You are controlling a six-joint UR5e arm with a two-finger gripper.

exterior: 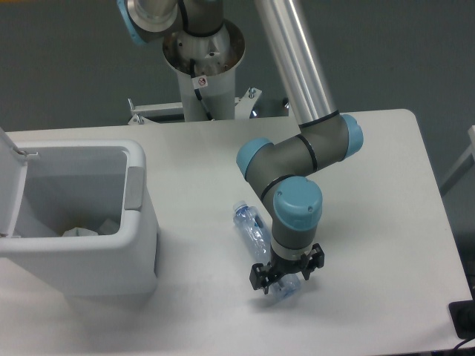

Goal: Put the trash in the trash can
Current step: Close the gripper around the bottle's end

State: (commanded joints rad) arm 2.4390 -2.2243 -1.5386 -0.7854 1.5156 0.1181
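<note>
Here the gripper (286,279) is lowered over the near end of the bottle (256,236), one dark finger (259,276) showing on each side of the clear plastic — the jaws straddle it at roughly bottle width. The pads do not clamp the plastic, since the gripper is still open. The bottle lies flat on the white table (386,193), running diagonally from its bluish upper end near the table's middle down to the end under the gripper.

One arm (297,159) is in view, its grey links and light-blue joint caps folded above the bottle, its silver tube rising out of the top of the view.

Count of things: one bottle, one crumpled white wrapper (80,231), one trash can (137,222). The trash can stands at the left of the table, well apart from the bottle, lid (11,185) raised at its far-left side and a grey panel on the rim facing the arm. The wrapper lies inside the can, low against the near wall — only its top shows.
</note>
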